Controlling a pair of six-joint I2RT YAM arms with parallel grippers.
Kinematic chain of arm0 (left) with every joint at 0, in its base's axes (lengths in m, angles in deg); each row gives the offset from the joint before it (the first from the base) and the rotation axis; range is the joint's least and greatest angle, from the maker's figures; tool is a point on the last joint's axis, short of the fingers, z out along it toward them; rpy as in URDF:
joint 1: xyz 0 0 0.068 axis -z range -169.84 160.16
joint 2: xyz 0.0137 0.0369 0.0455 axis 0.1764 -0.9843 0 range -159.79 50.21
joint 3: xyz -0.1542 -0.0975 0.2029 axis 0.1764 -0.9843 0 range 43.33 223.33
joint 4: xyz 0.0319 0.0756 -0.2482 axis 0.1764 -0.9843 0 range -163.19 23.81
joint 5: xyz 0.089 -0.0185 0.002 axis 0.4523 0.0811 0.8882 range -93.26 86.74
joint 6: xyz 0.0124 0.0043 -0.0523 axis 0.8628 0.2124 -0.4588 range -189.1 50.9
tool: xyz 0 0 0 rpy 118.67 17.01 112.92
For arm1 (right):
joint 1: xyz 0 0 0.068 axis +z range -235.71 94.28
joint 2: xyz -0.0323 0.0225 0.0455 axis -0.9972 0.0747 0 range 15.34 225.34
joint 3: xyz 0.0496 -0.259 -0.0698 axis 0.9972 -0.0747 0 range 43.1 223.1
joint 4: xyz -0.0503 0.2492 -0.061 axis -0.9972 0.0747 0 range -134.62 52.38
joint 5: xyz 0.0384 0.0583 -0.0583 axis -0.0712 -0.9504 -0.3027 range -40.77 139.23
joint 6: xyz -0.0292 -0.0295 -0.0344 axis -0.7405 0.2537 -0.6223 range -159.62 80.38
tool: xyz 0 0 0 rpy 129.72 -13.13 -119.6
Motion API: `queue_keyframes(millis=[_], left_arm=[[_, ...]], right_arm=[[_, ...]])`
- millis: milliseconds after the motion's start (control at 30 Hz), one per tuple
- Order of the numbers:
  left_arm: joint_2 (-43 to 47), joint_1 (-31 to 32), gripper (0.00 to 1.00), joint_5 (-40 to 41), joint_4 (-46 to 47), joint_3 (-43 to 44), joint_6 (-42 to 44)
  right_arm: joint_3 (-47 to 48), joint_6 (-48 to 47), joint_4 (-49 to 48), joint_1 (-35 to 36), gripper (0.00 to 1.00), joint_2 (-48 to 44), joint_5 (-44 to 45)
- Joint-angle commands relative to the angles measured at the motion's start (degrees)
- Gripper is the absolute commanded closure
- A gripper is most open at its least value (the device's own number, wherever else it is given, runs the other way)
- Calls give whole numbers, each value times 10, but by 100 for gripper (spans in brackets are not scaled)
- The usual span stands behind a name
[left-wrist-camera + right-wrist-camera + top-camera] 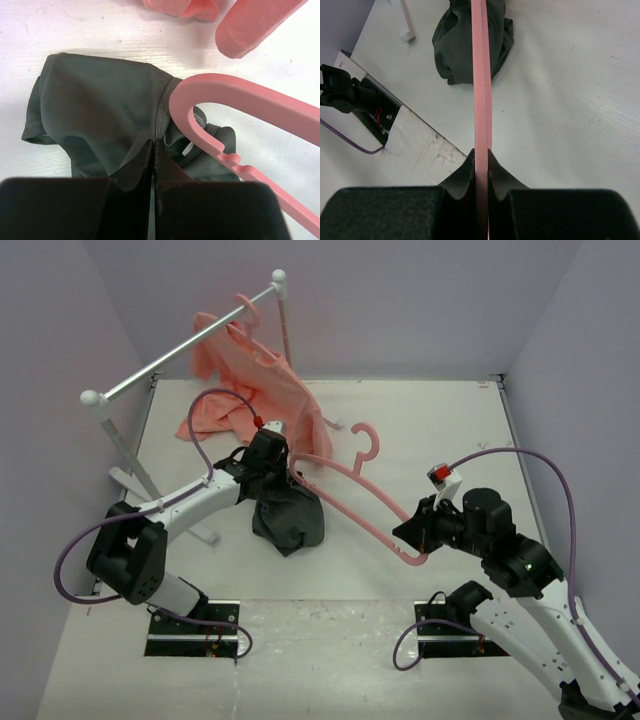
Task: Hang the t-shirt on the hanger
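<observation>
The dark grey t-shirt (pixel 288 518) lies bunched on the white table left of centre. My left gripper (pixel 277 480) is shut on a fold of its cloth near the neck, as the left wrist view shows (pixel 153 144). There the t-shirt (pixel 100 110) hangs below the fingers. The pink hanger (pixel 350 490) slants across the middle of the table with its hook toward the back. Its left end (pixel 200 90) curves beside the shirt's neck opening. My right gripper (pixel 412 533) is shut on the hanger's right arm (pixel 481 100), with the t-shirt (pixel 455 45) beyond it.
A white clothes rack (pixel 170 355) stands at the back left, with its foot (pixel 150 490) on the table near my left arm. A salmon-pink garment (pixel 250 390) hangs from it on another pink hanger and drapes onto the table. Lilac walls close in the table.
</observation>
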Motion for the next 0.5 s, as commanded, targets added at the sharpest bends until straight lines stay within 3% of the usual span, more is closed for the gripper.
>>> queue_keyframes(millis=[0,233,467], left_arm=[[-5,-3,100,10,25,26,7],[15,-4,100,46,5,48,-9],[66,-4,100,0,10,41,-19]], right_arm=[[16,-1,-1,2,100,-3,-14],[22,-12,6,2,100,-8,-80],[9,-2,-16,1,100,10,-93]])
